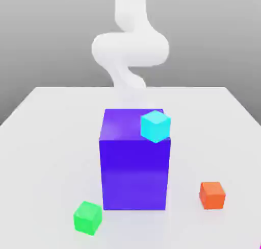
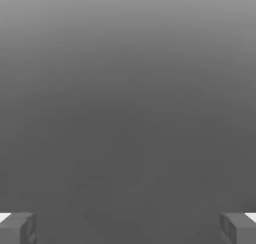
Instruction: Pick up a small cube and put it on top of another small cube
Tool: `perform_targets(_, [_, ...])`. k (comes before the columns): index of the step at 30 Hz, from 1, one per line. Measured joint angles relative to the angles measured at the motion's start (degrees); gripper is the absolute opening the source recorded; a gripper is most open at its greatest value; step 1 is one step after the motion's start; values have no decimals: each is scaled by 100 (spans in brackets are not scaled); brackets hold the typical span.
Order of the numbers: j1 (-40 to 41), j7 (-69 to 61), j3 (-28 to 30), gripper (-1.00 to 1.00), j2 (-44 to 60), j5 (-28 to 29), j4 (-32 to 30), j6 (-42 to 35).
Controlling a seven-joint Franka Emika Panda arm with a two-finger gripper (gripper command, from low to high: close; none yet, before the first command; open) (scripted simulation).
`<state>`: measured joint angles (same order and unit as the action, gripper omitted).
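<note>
Spread apart, with a bare gap between them, the two grey fingers of the gripper (image 2: 128,229) hold nothing. Above and behind the large blue-purple block (image 1: 134,174), as the exterior view shows it, the smooth white jointed arm (image 1: 130,49) bends down toward the pale flat table (image 1: 56,156). Over the block's top front corner, on the exterior view's right, shows a small plain cyan cube (image 1: 155,126); whether it touches the block, I cannot tell. The small plain orange-red cube (image 1: 212,195) sits on the table, clear of the block, on the exterior view's right. A small plain green cube (image 1: 87,218) lies near the block's front corner on the exterior view's left, turned at an angle and apart from it.
</note>
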<state>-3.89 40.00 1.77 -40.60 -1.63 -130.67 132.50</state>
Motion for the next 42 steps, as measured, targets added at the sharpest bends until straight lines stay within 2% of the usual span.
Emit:
perform_targets(10, [-1321,-2432,486,0,2126,-766,451,277])
perform_targets(20, [-2113,-4618,303,0,4183,-1225,886,582])
perform_targets(26, [-2330,-5595,52,0,5345,-996,1121,844])
perform_targets(34, [-2788,-6483,-145,0,6783,-48,1421,1228])
perform_targets(38, [-2873,-6590,-146,0,7599,123,1615,1751])
perform_targets(39, [-2874,-6595,-148,-100,7742,124,1649,1855])
perform_targets(42, [-2874,-6596,-148,-100,7742,123,1649,1851])
